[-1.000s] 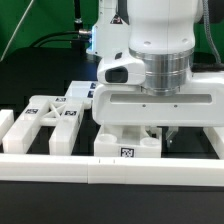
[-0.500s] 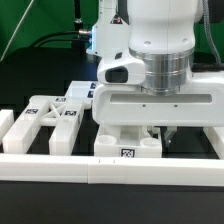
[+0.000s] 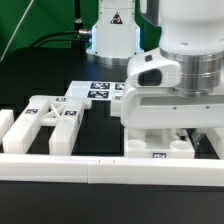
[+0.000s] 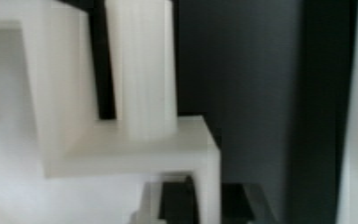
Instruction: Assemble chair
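The arm [image 3: 185,60] is seen filling the exterior view's right, lowered over the black worktop [image 3: 100,205]. A long white border rail [image 3: 90,166] is laid across the front. Just behind it, directly beneath the gripper [image 3: 188,136], a blocky white chair piece [image 3: 160,143] is set, with its long axis judged to run along the rail. The gripper is clenched shut at that piece's right side; whether anything is pinched cannot be told. One two-legged frame is lying well apart, toward the exterior view's left, so any coming move is judged to turn on the piece below. The marker board [image 3: 100,90] is seen behind. In the blurred wrist view an upright white post [image 4: 140,60] is shown on a block
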You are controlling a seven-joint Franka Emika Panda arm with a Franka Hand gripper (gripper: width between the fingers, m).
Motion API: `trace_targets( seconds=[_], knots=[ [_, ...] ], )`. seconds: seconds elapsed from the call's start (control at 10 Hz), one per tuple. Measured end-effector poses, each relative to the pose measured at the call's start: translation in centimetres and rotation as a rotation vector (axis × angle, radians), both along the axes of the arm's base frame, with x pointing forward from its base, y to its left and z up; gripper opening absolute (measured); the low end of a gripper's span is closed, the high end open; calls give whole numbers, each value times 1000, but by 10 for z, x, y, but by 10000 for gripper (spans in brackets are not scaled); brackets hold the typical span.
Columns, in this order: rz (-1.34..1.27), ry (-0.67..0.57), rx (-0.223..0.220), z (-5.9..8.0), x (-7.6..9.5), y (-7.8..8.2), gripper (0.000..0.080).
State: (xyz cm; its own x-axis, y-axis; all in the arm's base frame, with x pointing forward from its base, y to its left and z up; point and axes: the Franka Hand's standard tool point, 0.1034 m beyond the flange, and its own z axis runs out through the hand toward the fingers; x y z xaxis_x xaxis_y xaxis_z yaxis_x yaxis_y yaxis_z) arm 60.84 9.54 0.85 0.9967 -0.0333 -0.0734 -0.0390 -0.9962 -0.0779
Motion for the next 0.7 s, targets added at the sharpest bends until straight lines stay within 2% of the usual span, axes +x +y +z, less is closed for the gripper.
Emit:
trace_targets(
  seconds=[0.4, 0.7],
  knots=[
    [23, 8, 3, 2, 8, 12, 31],
    [27, 15, -9, 2, 5, 24, 31]
  ],
)
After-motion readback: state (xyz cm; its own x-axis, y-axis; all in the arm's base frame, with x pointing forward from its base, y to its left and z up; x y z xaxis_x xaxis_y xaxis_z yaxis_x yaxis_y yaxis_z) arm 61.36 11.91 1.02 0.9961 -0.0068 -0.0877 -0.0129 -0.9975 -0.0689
